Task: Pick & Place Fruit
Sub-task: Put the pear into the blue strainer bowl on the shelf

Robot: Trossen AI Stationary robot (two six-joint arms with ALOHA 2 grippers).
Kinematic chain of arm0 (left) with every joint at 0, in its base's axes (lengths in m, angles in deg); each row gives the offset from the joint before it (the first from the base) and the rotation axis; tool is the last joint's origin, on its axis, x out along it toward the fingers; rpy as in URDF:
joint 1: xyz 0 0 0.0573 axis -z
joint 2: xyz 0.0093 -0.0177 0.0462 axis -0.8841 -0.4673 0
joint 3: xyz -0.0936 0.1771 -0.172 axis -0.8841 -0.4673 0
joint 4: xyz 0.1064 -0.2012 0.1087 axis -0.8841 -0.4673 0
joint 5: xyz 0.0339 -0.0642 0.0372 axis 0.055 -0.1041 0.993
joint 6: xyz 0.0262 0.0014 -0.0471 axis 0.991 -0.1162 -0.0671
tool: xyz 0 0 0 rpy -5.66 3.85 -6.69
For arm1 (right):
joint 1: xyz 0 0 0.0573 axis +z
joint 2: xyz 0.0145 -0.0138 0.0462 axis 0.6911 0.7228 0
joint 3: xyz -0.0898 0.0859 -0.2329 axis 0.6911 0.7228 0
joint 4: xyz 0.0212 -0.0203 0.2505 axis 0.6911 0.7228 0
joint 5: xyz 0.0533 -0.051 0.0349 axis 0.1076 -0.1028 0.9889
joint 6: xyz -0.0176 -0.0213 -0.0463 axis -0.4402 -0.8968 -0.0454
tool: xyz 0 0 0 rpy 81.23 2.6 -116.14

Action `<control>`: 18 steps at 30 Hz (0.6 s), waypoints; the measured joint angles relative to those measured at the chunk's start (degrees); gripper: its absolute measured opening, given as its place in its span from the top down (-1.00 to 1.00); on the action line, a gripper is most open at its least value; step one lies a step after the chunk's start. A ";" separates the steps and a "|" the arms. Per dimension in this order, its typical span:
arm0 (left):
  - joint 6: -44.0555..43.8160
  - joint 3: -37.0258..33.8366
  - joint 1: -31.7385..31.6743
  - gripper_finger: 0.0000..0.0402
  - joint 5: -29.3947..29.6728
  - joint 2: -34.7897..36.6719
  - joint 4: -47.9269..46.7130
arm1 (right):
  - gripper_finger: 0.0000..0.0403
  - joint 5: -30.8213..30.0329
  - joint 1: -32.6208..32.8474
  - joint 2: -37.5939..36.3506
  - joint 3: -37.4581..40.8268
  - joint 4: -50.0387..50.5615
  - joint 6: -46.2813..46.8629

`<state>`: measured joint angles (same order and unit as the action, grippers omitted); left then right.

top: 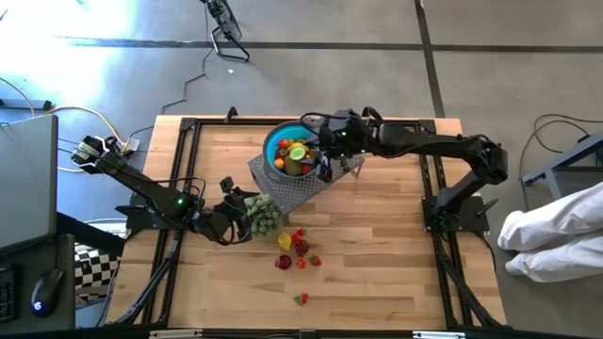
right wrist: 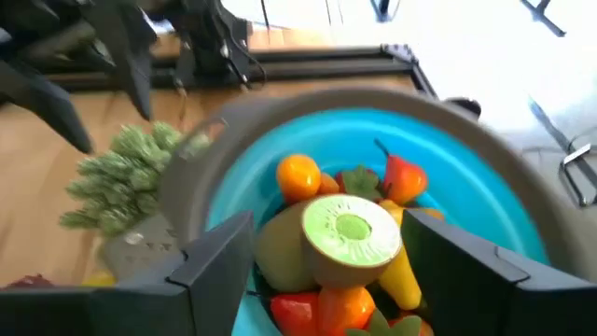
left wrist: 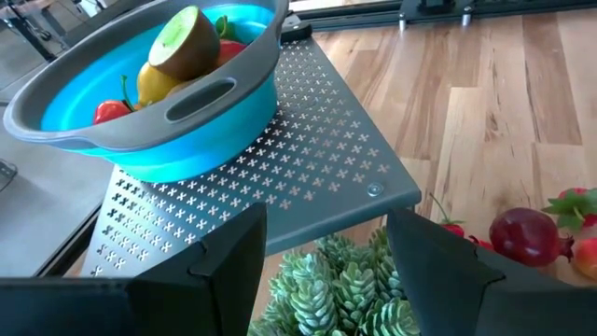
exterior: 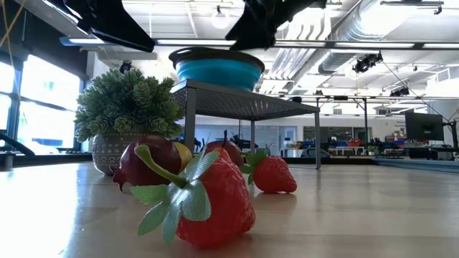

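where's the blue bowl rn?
The blue bowl sits on the perforated grey stand at the table's far middle in the high view, holding fruit, with the right gripper over its rim and the potted plant beside the stand.

grey concrete floor (top: 490, 56), bright windows (exterior: 36, 100) at one side, exposed ceiling ducts (exterior: 373, 29).

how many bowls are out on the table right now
1. The blue bowl sits on the perforated metal stand near the table's far edge, holding fruit, with the right gripper over it. None other visible.
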<state>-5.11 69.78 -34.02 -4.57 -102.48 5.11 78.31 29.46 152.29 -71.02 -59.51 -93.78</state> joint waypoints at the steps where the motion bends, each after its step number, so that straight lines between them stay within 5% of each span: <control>1: 0.01 0.00 0.00 -0.09 0.00 0.00 0.00 | -0.28 0.00 0.29 -0.75 -0.02 0.00 -0.01; 18: -0.28 0.00 0.00 -0.09 -0.15 0.00 0.11 | 0.13 0.05 8.09 -16.66 -0.04 3.10 0.08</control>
<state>-5.38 69.78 -34.02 -4.72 -102.48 5.22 78.36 37.55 135.63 -71.06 -56.41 -93.69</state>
